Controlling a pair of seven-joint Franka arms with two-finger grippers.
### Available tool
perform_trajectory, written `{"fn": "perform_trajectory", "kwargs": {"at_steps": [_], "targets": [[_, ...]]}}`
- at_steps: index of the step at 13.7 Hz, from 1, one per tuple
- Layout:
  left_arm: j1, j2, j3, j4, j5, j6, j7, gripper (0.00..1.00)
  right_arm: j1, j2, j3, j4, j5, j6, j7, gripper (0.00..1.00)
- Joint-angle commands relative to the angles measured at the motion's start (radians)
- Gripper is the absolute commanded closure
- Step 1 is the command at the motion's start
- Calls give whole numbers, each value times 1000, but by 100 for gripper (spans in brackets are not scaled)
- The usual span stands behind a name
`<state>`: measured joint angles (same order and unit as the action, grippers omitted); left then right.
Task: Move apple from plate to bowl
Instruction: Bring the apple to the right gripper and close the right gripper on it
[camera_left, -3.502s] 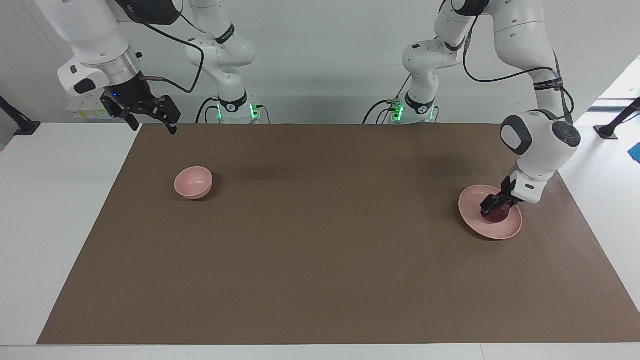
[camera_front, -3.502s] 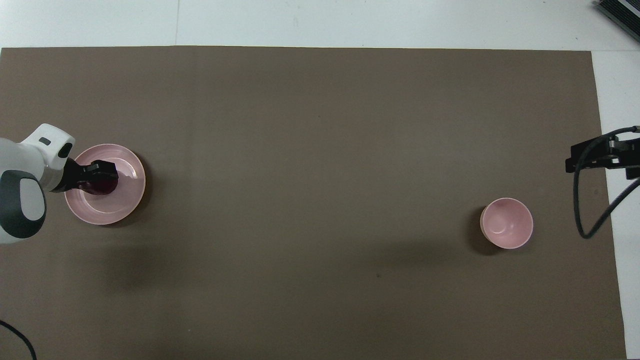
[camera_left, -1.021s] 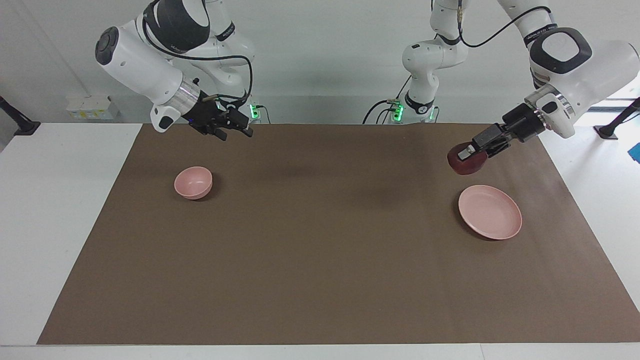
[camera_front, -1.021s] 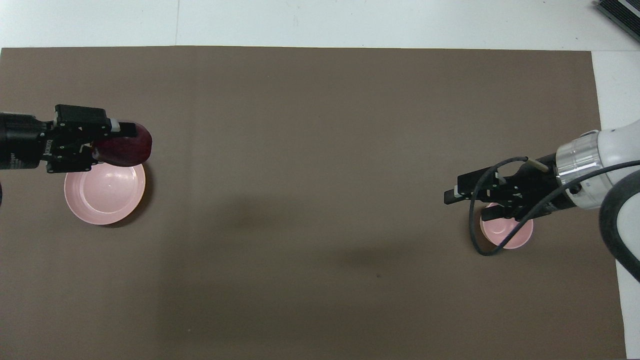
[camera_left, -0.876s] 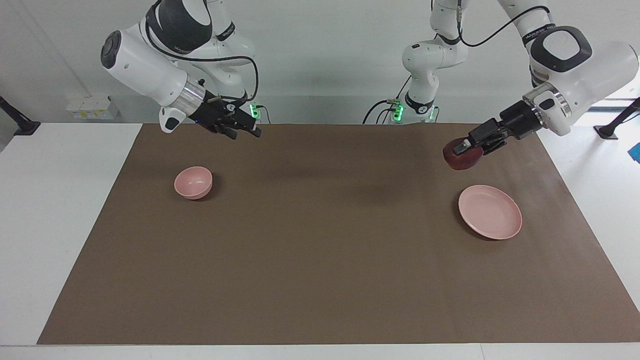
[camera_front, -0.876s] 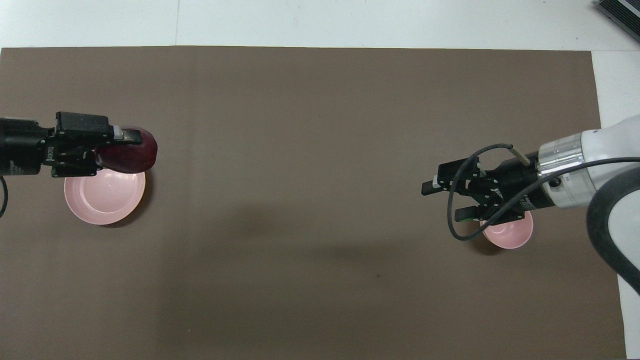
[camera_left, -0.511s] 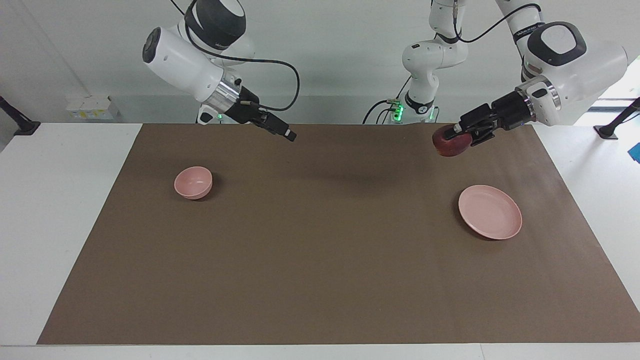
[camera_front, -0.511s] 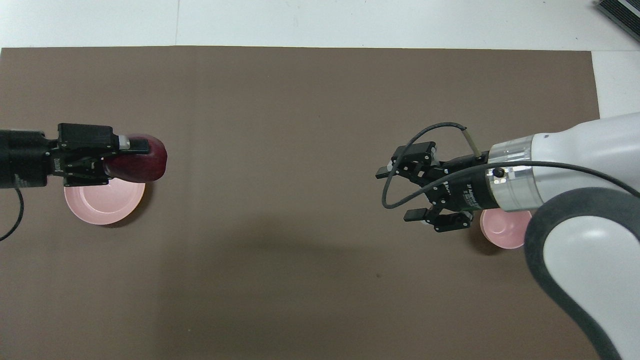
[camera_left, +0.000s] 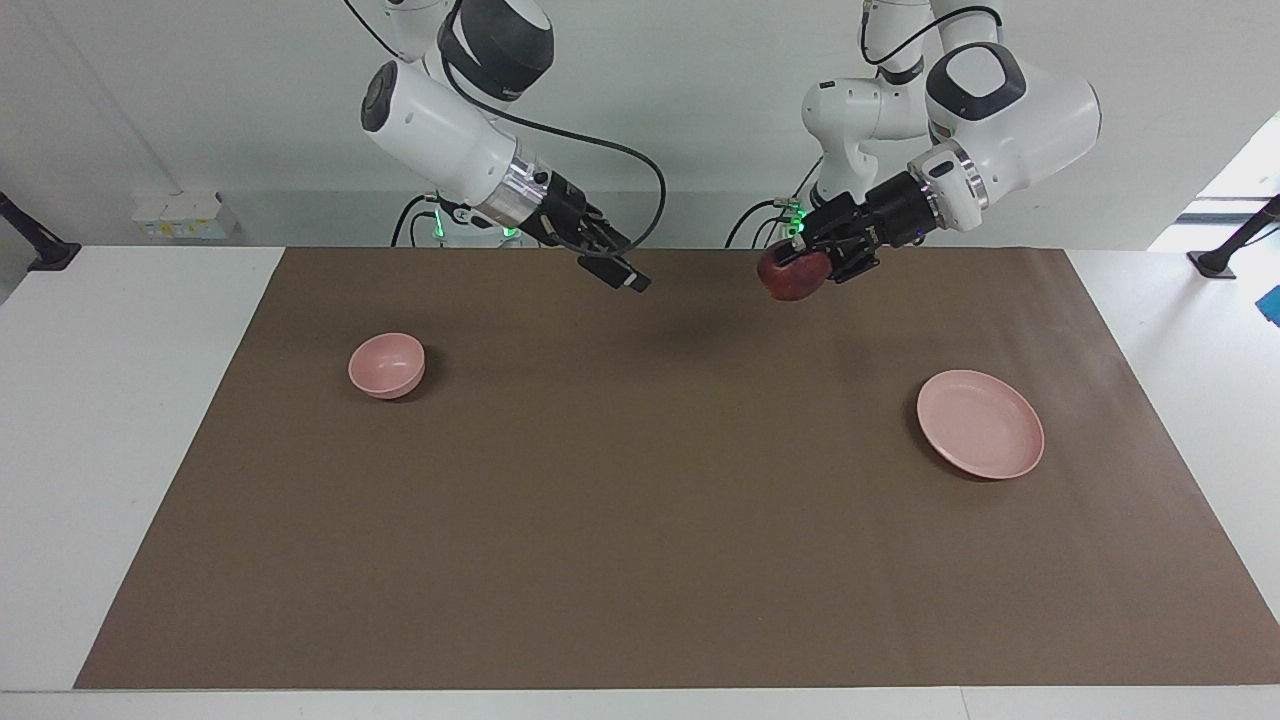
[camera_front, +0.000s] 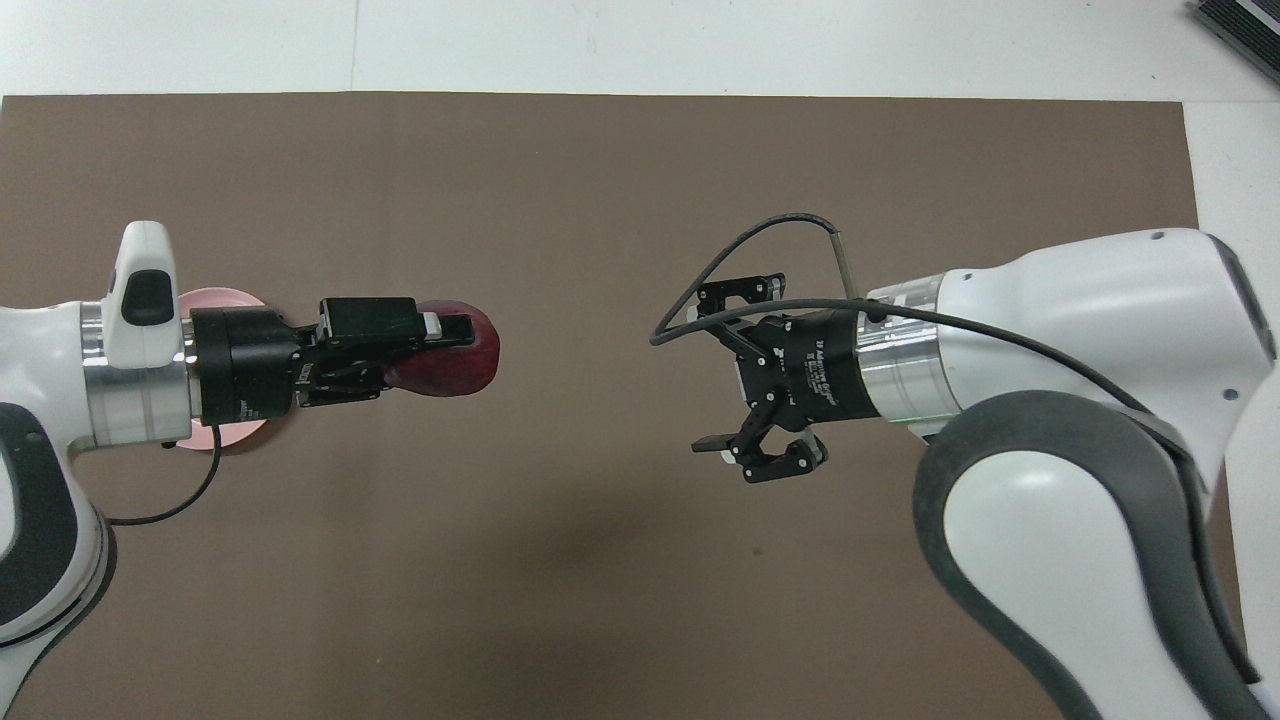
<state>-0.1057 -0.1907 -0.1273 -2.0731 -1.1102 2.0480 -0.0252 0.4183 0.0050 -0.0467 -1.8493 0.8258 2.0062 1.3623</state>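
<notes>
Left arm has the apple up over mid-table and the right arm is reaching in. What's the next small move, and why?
Probably bring the left end effector and the right end effector closer together for a handover. The apple is clamped in the left one, well clear of the plate; the right one is open, facing it across a gap, and the bowl sits at the right arm's end.

Facing cam: high, across the desk (camera_left: 150, 420), looking at both arm bases, whole brown mat (camera_left: 640, 520) in frame. Overhead cam: above the robots' end, steep down, closer, wrists fill the lower corners. Half a turn apart; both share the mat, plate (camera_left: 980, 423) and both claws
</notes>
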Motion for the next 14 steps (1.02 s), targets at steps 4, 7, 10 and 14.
{"fn": "perform_trajectory", "kwargs": {"at_steps": [4,7,10,14], "targets": [[-141,-21,11,-28,-19,129,-68,100,76,99,-2,55,33,107,231,0],[-164,-10,11,-30,-14,155,-68,100,67,104,-2,58,44,102,225,0],[-184,8,11,-33,-4,152,-56,100,74,141,-2,128,85,98,199,0],[-207,22,11,-35,-2,150,-45,100,88,135,-2,119,157,94,57,0]]}}
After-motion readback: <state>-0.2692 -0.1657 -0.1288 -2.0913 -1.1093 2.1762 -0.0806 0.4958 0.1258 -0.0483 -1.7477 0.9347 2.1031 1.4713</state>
